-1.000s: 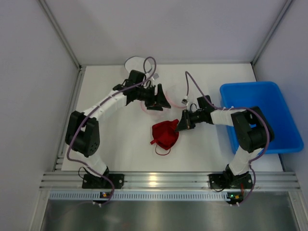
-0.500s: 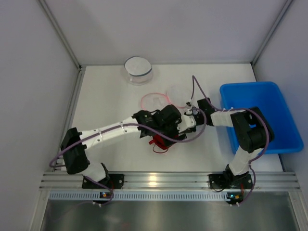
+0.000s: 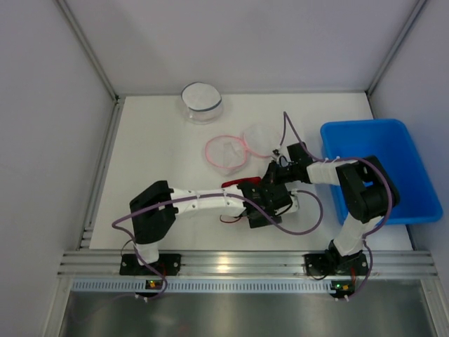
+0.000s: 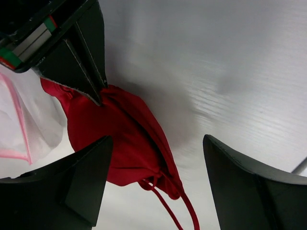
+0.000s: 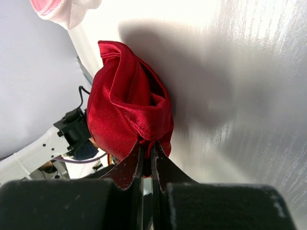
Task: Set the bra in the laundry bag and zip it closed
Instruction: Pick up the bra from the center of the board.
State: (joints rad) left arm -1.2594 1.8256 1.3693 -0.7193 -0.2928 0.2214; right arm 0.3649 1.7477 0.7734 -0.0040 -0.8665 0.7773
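Left gripper [image 4: 157, 143] swung over bunched red bra [image 4: 120, 139], spread wide; right gripper [image 5: 147, 146] pinches it.

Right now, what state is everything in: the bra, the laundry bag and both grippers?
bra: bunched up, outside the laundry bag.
laundry bag: unzipped, lying open on the table, no bra inside.
right gripper: shut, pinching the bra's edge.
left gripper: open wide, bra between its fingers, not gripped.
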